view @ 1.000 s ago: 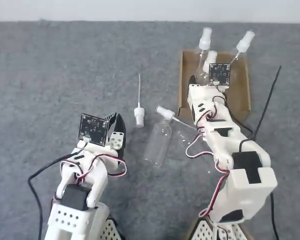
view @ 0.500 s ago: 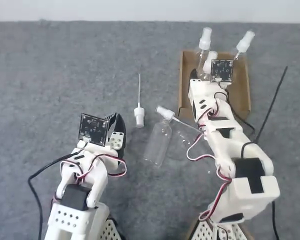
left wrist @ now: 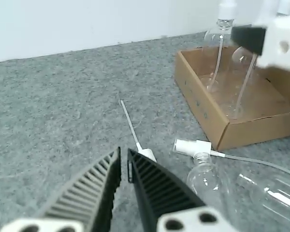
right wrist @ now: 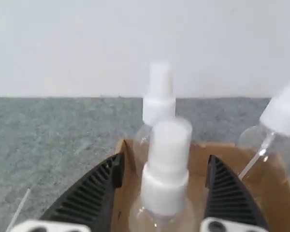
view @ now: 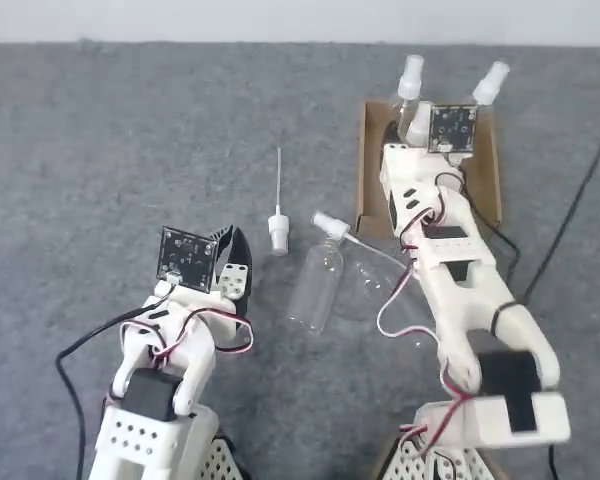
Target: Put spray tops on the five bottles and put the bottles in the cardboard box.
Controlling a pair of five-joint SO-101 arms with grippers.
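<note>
Toward the counter's near-left corner, the left gripper (left wrist: 123, 153) hovers, its jaws almost closed on nothing. Near the counter's middle lie a loose spray top (view: 278, 232) and, just beside it, a bottle (view: 317, 283) on its side. Toward the far-right corner, the cardboard box (view: 365, 170) holds 3 upright capped bottles (view: 411, 78). The right gripper (right wrist: 165, 162) stands open around 1 of them.

Far right, cardboard box (view: 366, 170), three bottles (view: 410, 85) upright in it, right gripper (right wrist: 165, 166) straddling the nearest bottle (right wrist: 167, 145), two lying bottles (view: 317, 285) on the table (view: 130, 130) near-left of the box, loose spray top (view: 278, 232) left of them, left gripper (left wrist: 124, 153) nearer.
</note>
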